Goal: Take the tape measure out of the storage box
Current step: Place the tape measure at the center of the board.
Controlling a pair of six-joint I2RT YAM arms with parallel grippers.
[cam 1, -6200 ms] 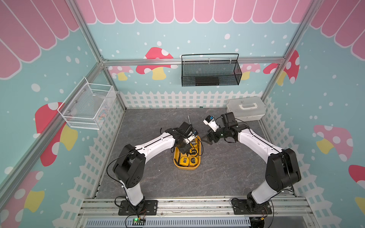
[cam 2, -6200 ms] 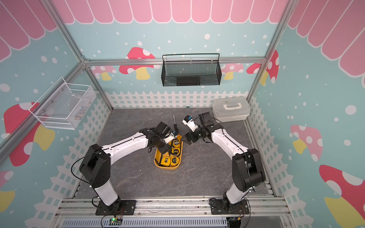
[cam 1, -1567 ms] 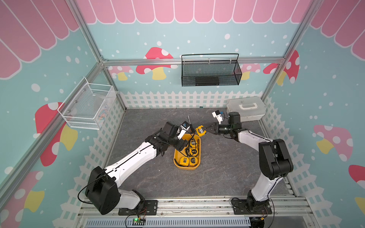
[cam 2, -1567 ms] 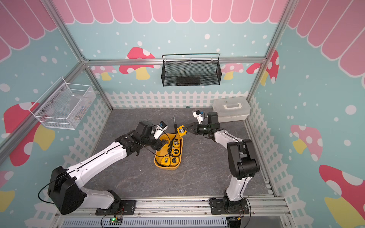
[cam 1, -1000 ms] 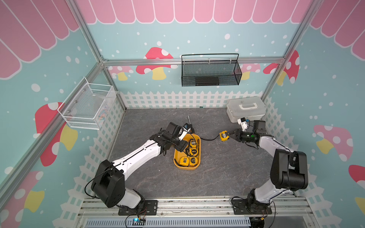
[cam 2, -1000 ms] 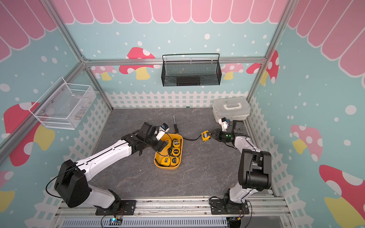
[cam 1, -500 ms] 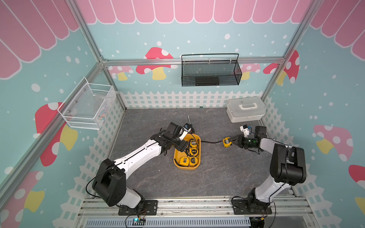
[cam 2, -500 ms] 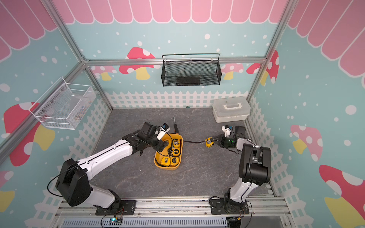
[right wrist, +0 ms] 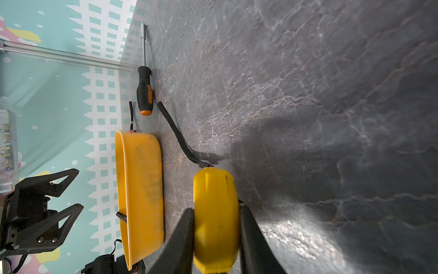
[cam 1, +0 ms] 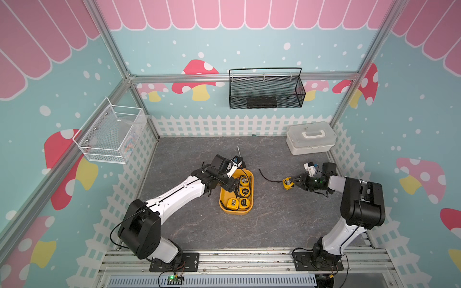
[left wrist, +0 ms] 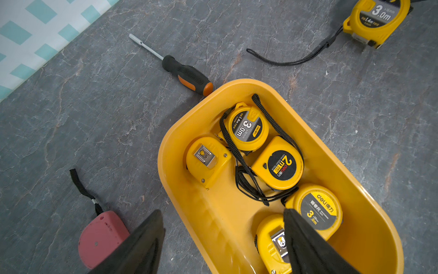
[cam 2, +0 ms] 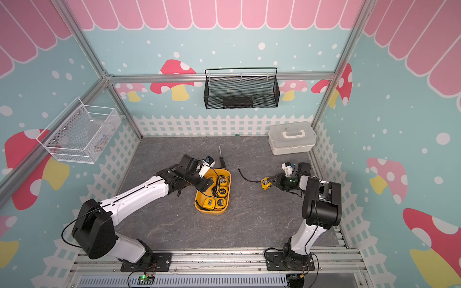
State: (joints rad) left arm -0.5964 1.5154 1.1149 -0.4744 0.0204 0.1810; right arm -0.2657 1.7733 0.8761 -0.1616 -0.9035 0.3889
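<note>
Top views show two robot arms on one grey floor. Two wire baskets hang on the walls: one black mesh basket (cam 1: 265, 92) and one white wire basket (cam 1: 112, 134). One white lidded case (cam 1: 310, 139) stands in the far corner on the right arm's side.

One storage box (cam 1: 235, 212) sits on the floor near the middle, open-topped. The left wrist view counts five boxed tape measures (left wrist: 246, 128) inside it, with black straps tangled among them.

The left gripper (left wrist: 222, 213) hangs over one end of the box with jaws apart and nothing between them; one finger is above the interior, the other outside the rim.

The right gripper (right wrist: 216, 210) is clamped on one yellow tape measure (cam 1: 287, 183), which is outside the box and well apart from it, low over the floor. Floor contact cannot be told. Its black strap (cam 1: 267, 177) trails on the floor towards the box.

One red tape measure (left wrist: 102, 237) lies on the floor just beside the box. One screwdriver (left wrist: 187, 74) lies with its handle end touching or nearly touching the box rim.
</note>
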